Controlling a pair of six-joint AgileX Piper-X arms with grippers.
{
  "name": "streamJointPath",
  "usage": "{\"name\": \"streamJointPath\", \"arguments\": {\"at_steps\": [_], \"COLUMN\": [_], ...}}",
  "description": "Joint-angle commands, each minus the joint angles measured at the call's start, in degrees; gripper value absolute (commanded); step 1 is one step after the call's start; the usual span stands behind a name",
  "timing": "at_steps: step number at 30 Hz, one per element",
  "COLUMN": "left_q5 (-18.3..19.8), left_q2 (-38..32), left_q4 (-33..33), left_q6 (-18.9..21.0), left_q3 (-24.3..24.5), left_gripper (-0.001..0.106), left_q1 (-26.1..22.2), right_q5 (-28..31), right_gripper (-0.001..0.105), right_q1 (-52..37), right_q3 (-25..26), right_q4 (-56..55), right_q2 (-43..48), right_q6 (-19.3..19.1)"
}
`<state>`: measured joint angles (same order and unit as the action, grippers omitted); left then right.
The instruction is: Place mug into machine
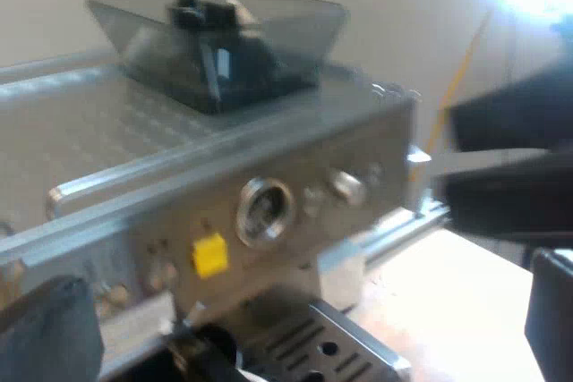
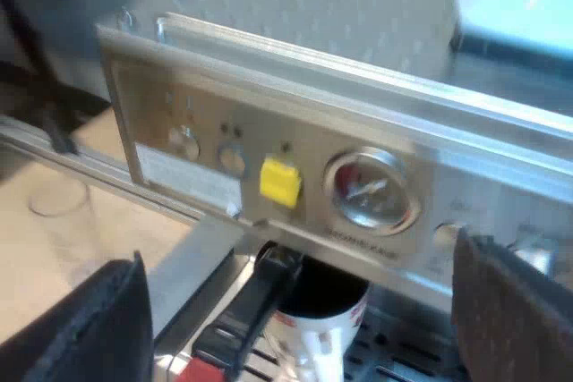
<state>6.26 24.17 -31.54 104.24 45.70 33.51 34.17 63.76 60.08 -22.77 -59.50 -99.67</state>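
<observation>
Placement looks all but done, judged from the biggest thing down; the brushed-steel espresso machine [image 1: 269,158] stands on the pale wooden counter [image 2: 54,248], its smoky, dark plastic bean hopper [image 1: 224,42] sitting on the machine's top plate near one edge; below the control panel lies the dark slotted metal drip tray [image 1: 345,346], running out to the machine's front edge.

The left pincer [image 1: 300,288] hovers before the panel with its fingers spread wide and nothing between them; the right pincer [image 2: 300,270] faces the same panel, fingers likewise spread far apart, gripping nothing.

Between and beyond the right fingers is the white mug with red print [image 2: 318,328], tucked under the panel at the machine's front, over the tray and back from its outer edge; neither finger touches it; its base is hidden, so I cannot tell for sure that it rests squarely on the tray.

Just beside the mug the metal holder's dark handle with a red end [image 2: 260,297] juts from the front, seemingly locked in; above sit the round pressure gauge [image 2: 372,187] and a small yellow tag [image 2: 279,181].

My reading: the mug is already in the machine and released; what seems left is drawing the right arm clear without knocking mug or handle.
</observation>
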Motion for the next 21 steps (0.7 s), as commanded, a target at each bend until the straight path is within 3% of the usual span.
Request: {"name": "streamJointPath", "arguments": {"at_steps": [1, 9, 13, 21], "left_q5": [-4.64, -4.80, -4.16, -3.86], "left_q2": [5.15, 13.78, 14.62, 14.15], "left_q4": [-0.89, -1.12, -1.24, -5.06], "left_q6": [0.91, 0.91, 0.72, -1.89], "left_q3": [4.62, 10.96, 11.56, 11.56], "left_gripper": [0.098, 0.098, 0.098, 0.098], "left_q1": [0.10, -8.30, -16.72, -24.68], "right_q5": [-4.25, -18.70, -26.43, -29.31], "right_gripper": [0.071, 0.071, 0.071, 0.071], "right_q1": [-5.09, -24.93, -40.40, -55.79], "right_q3": [1.89, 5.01, 5.01, 4.84], "right_q4": [-4.40, -16.57, -22.08, -25.04], "right_q2": [3.52, 9.73, 12.41, 15.58], "right_q6": [-0.89, -0.15, 0.72, -4.44]}}
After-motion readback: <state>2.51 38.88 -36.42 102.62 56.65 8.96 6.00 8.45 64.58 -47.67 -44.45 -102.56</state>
